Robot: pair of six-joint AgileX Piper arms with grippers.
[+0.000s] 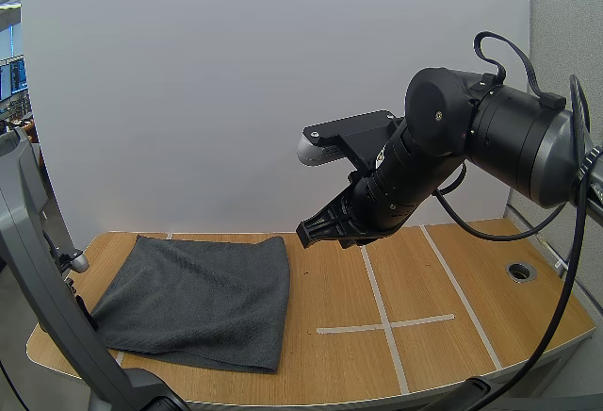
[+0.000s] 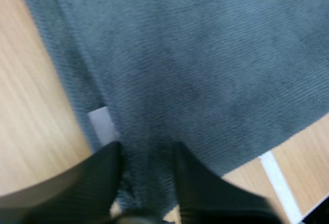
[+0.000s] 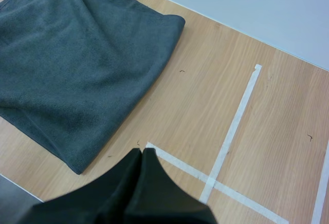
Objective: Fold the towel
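Note:
A dark grey towel [image 1: 198, 298] lies folded flat on the left part of the wooden table [image 1: 330, 279]. My right gripper [image 1: 316, 230] hangs shut well above the table, just right of the towel's far right corner. In the right wrist view its fingers lie together as one wedge [image 3: 142, 152] over bare wood beside the towel [image 3: 77, 70]. My left gripper [image 2: 147, 147] sits low at the towel's [image 2: 205, 70] edge, its fingers [image 2: 103, 178] apart with fabric lying between them. My left arm [image 1: 38, 270] stands at the towel's left side.
White tape lines form a cross [image 1: 386, 324] on the right half of the table, also seen in the right wrist view as the tape cross [image 3: 226, 142]. A round cable hole [image 1: 520, 271] sits near the right edge. A white wall stands behind the table.

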